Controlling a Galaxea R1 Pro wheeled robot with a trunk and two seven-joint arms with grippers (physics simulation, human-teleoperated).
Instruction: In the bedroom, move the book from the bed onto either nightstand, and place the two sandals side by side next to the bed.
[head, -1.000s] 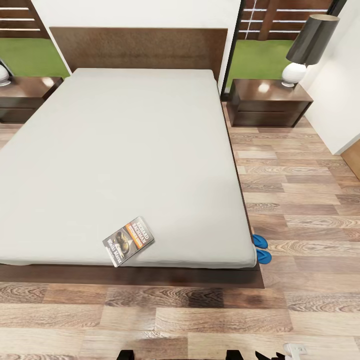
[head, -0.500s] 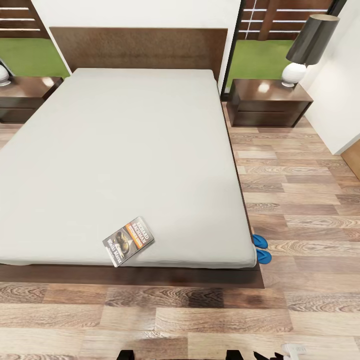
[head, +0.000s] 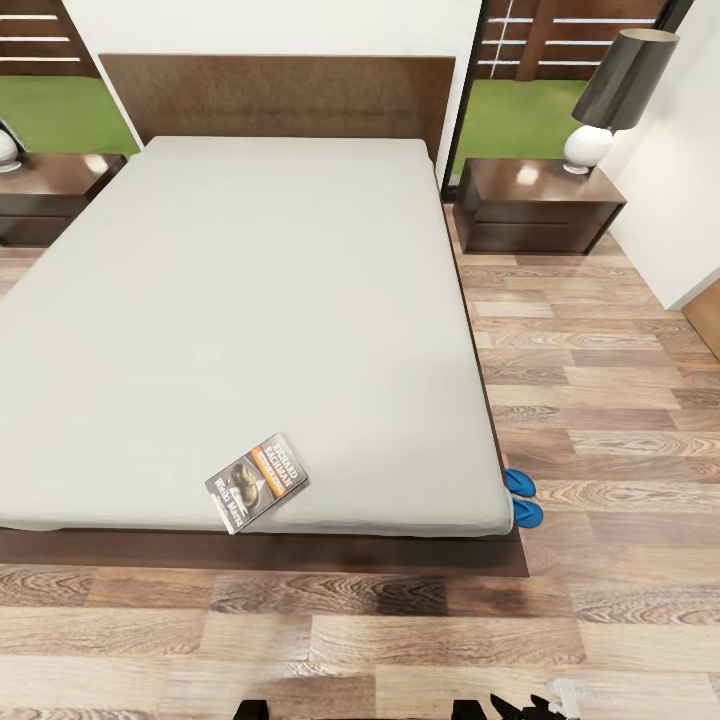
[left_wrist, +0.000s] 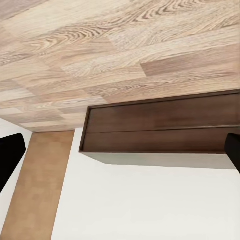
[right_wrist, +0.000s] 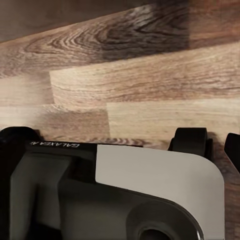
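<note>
Right gripper (head: 528, 708) shifted leftward, fingers' spread unclear, book (head: 257, 482) on bed (head: 250, 300)

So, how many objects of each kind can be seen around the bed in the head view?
Book: 1
Blue sandals: 2
Nightstands: 2
Lamps: 2
Bed: 1
Total: 8

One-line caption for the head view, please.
Book lies near the bed's foot edge; two blue sandals sit on the floor by its corner.
</note>
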